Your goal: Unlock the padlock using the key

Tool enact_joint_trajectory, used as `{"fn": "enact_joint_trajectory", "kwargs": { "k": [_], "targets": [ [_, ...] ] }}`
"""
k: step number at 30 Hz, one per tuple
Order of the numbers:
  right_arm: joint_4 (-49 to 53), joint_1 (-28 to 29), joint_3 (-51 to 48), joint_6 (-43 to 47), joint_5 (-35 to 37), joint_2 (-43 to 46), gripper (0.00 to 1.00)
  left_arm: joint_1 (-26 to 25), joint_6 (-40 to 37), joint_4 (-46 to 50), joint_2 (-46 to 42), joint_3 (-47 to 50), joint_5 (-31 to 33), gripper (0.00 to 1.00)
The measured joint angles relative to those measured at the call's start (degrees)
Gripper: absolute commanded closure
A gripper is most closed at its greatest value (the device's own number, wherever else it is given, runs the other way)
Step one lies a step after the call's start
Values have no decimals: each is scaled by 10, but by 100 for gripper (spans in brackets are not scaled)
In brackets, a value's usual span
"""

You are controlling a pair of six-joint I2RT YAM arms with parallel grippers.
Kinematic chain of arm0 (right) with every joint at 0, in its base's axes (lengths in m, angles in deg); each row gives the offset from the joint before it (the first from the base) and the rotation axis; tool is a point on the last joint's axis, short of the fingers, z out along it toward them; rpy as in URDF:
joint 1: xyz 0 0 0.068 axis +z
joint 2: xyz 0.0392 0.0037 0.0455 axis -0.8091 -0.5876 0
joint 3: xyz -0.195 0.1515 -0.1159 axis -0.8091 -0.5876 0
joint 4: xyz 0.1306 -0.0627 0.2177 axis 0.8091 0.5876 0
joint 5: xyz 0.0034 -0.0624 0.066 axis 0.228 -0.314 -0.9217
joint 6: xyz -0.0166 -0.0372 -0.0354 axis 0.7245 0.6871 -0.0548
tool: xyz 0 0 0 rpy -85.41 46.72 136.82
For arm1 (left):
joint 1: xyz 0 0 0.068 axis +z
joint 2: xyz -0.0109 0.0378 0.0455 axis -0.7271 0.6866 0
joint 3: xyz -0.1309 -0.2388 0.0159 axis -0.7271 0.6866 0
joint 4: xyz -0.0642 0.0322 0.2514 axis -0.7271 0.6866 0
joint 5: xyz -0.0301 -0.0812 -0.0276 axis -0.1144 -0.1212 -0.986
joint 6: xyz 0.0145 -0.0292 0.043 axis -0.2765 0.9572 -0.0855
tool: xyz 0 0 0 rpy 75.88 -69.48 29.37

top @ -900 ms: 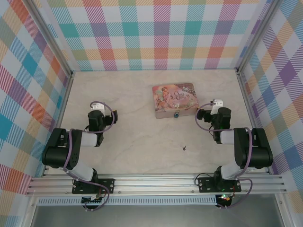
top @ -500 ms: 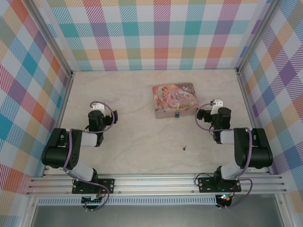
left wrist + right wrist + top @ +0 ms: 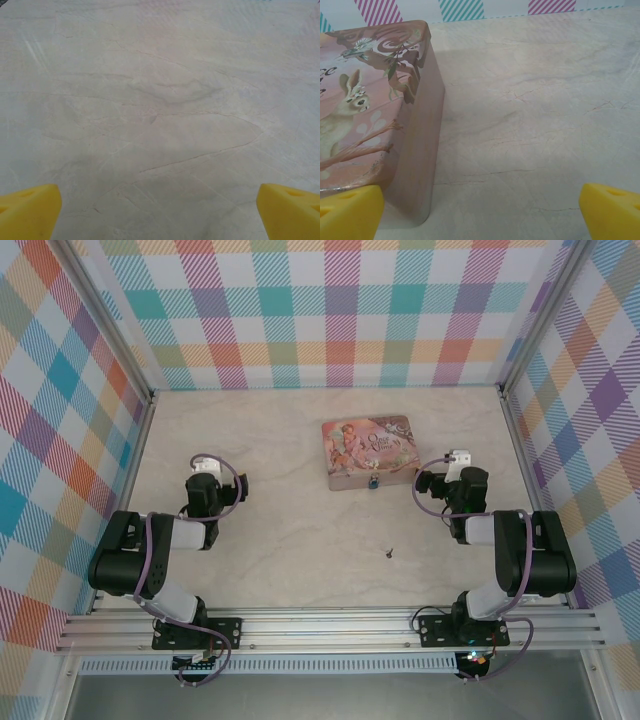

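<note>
Change since earlier frames: none visible; arms, padlock, key and tin lie just as they did half a second and nearly a second ago.
Lock position: tiny teal body touching the near long side of the pink tin, right of the table's middle.
Key position: dark speck lying alone on the pale marbled table, nearer the arm bases than the lock, between the two arms and closer to the right one, well apart from both.
Left tool: left gripper spread wide, yellow fingertips in the bottom corners of its wrist view, bare table between them, nothing held.
Right tool: right gripper also spread wide and holding nothing, just beside the tin's right end.
Overhead view: whole tin, lock and key taken in together.
Right wrist view: close look at the tin's lid art, a rabbit among branches and leaves, and its plain pink side wall, detail too small from above.
Hard to make out: shackle and keyhole too small to read, so fastened or not cannot be told; tin cut off at the left edge of the right wrist view; fingertips cropped by the bottom edges; contact between the right gripper's left finger and the tin's corner unclear.
</note>
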State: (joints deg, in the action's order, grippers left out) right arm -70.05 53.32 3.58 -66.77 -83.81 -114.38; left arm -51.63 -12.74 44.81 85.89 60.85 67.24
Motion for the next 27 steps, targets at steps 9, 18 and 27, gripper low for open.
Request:
{"fn": "enact_joint_trajectory", "kwargs": {
  "k": [9, 18, 27],
  "targets": [
    [175, 0, 43, -29, -5, 117, 0, -2, 32, 181, -155, -66, 13, 0],
    [389, 4, 108, -134, -110, 220, 0, -47, 118, 387, -189, -195, -67, 0],
    [618, 68, 133, -207, -119, 269, 0, -177, 170, 429, -189, -188, -132, 0]
  ]
}}
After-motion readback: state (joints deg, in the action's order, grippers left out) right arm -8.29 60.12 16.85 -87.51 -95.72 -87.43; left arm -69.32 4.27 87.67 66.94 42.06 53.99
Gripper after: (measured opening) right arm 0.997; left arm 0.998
